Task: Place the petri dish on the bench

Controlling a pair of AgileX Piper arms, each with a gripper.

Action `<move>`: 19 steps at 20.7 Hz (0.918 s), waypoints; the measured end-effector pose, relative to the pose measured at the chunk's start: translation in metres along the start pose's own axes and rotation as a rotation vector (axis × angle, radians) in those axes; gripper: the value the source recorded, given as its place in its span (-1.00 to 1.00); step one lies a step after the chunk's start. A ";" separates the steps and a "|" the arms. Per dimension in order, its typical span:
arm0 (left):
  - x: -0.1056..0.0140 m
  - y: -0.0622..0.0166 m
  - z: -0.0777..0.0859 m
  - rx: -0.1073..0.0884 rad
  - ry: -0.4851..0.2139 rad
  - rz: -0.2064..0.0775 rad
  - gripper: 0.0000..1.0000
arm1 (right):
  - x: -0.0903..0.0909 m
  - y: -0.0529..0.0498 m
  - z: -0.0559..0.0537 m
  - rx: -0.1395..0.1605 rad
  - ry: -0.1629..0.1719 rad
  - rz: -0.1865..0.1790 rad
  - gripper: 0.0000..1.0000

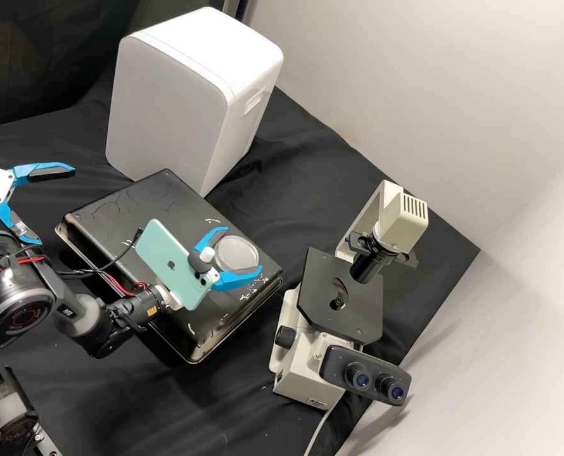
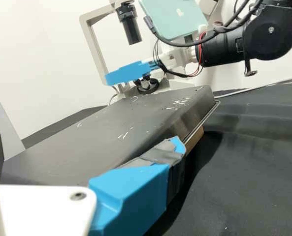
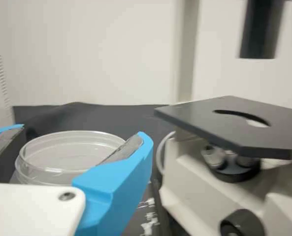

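Petri dish (image 1: 236, 251), one only, sat over the single black tray (image 1: 123, 209), at the corner nearest the one microscope (image 1: 307, 361). The right gripper (image 1: 239, 253) clasped it, a blue finger against each side. The left gripper (image 1: 49, 204) hung with fingers spread beyond the tray's other end. One white box (image 1: 187, 95) stood on the bench (image 1: 294, 164) behind.
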 end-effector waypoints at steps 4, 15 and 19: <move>0.000 0.0000 0.000 0.000 0.000 0.000 1.00 | -0.005 -0.019 -0.008 -0.007 0.030 -0.075 -1.00; 0.000 0.0000 0.000 0.000 0.000 0.000 1.00 | -0.011 -0.055 -0.004 -0.026 0.003 -0.182 -1.00; 0.000 -0.0004 0.000 -0.001 0.000 -0.002 1.00 | -0.011 -0.056 0.002 -0.029 -0.022 -0.189 -1.00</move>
